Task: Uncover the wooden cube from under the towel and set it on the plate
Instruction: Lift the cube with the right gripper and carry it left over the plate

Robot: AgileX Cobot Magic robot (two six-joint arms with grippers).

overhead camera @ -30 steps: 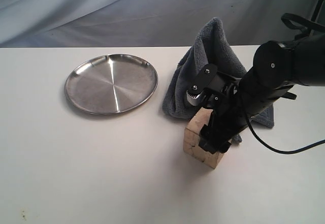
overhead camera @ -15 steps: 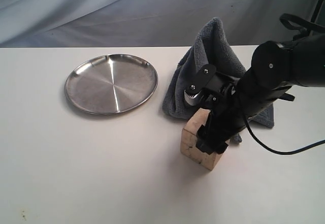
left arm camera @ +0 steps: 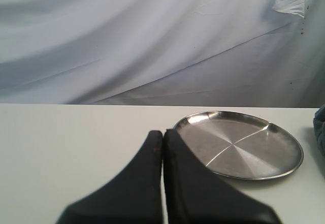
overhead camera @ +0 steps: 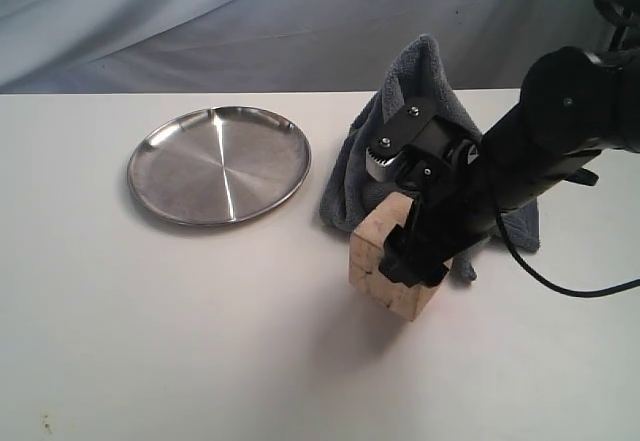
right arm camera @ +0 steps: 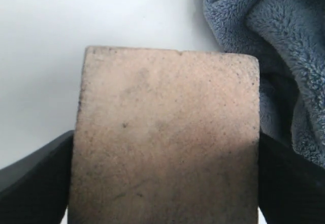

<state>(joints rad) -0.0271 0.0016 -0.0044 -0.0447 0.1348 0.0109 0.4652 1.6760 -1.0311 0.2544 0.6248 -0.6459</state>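
Clamping the pale beige wooden cube (right arm camera: 165, 132) between its jaws, the right gripper (overhead camera: 415, 256) holds it just beside the blue-grey fleece towel (overhead camera: 420, 91); the left gripper (left arm camera: 163, 148) has its jaws pressed together

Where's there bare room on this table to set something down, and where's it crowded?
The plate is bare. Open table lies in front of the plate and left of the wooden cube. Crowded on the right: the right gripper clamps the cube close beside the towel.
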